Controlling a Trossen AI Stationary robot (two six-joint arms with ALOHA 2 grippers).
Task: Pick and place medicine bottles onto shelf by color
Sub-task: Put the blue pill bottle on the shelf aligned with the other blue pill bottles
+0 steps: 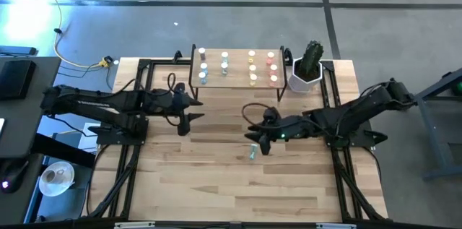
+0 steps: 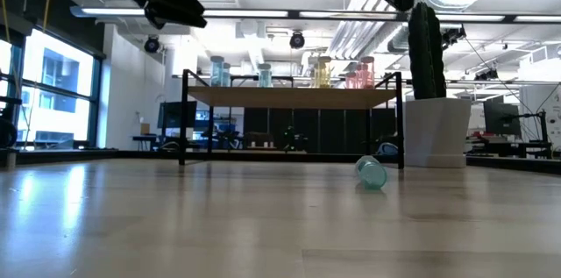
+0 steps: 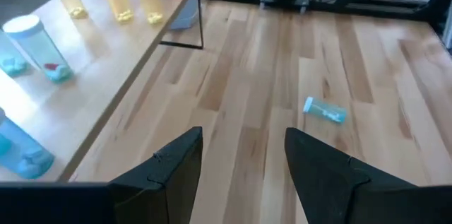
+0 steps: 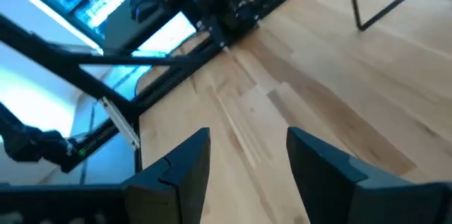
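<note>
The shelf (image 1: 237, 77) stands at the table's far middle with several upright bottles in rows: blue and pale ones (image 1: 203, 66) on its left, yellow (image 1: 253, 68) and pink (image 1: 272, 68) on its right. One teal bottle (image 1: 253, 152) lies on its side on the tabletop; it also shows in the low view (image 2: 372, 173) and the left wrist view (image 3: 325, 109). My right gripper (image 1: 253, 134) is open and empty, hovering just far of that bottle. My left gripper (image 1: 196, 110) is open and empty, above the table left of centre.
A white pot with a cactus (image 1: 309, 70) stands right of the shelf. Black frame rails (image 1: 137, 113) run along the table's left and right sides. Bare tabletop (image 1: 238, 186) stretches toward the near edge.
</note>
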